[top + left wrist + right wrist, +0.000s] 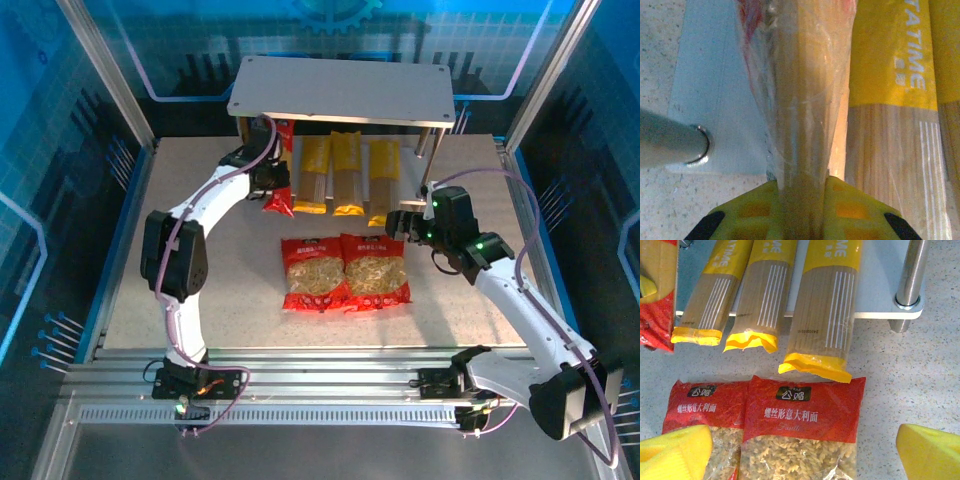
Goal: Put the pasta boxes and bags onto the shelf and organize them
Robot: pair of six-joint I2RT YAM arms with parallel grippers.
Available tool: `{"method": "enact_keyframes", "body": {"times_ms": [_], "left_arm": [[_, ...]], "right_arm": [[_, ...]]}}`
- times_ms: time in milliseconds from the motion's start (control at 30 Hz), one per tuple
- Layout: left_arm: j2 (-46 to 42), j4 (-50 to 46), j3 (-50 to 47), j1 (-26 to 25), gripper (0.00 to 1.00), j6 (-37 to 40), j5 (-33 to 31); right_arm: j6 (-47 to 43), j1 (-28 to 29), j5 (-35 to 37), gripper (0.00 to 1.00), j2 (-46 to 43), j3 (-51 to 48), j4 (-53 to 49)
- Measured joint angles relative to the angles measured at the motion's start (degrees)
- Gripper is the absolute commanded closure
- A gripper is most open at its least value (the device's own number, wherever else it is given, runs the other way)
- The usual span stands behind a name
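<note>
The left gripper (pixel 270 178) is clamped on a red spaghetti pack (pixel 800 100) over the left end of the shelf's (pixel 340 90) lower board. Just beside it lie three yellow spaghetti packs (pixel 765 295) lettered "TATIME", their ends overhanging the board's near edge. The right gripper (pixel 397 222) hangs spread wide, holding nothing, near two touching red fusilli bags (pixel 805 415) labelled "公鸡 螺丝形意大利面" on the worktop (pixel 240 310), which lies bare either side.

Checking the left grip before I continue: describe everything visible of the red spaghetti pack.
The red spaghetti pack is a long, narrow plastic pack, red at its near end, with a clear window showing pale strands. The left tool is shut on it. Its far end reaches over the shelf's lower board, just left of the nearest yellow pack.
</note>
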Motion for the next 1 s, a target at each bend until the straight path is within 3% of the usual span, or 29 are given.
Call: {"method": "enact_keyframes", "body": {"times_ms": [233, 433, 567, 633, 667, 867, 1000], "left_arm": [[4.4, -0.1, 4.3, 0.1, 0.82, 1.1, -1.7], [7.1, 0.3, 6.2, 0.2, 0.74, 1.4, -2.9], [7.5, 1.1, 6.6, 0.3, 0.41, 1.8, -3.8], [7.5, 1.7, 7.2, 0.3, 0.35, 1.7, -3.9], [7.5, 2.2, 7.2, 0.2, 0.27, 1.8, -3.8], [6.6, 4.8, 5.7, 0.0, 0.25, 1.6, -2.1], [0.5, 7.7, -2.4, 0.0, 0.23, 1.2, -0.4]], "right_arm": [[0.0, 0.1, 0.8, 0.05, 0.0, 0.0, 0.0], [0.0, 0.1, 1.4, 0.05, -0.1, 0.0, -0.6], [0.0, 0.1, 1.5, 0.04, -0.6, 0.0, -1.3], [0.0, 0.1, 1.7, 0.04, -0.9, 0.0, -1.6], [0.0, 0.1, 1.9, 0.04, -1.1, 0.0, -1.6], [-0.1, 0.1, 2.6, 0.04, -1.2, 0.0, -1.6], [-0.1, 0.1, 2.8, 0.03, -1.2, 0.0, -1.5]]}}
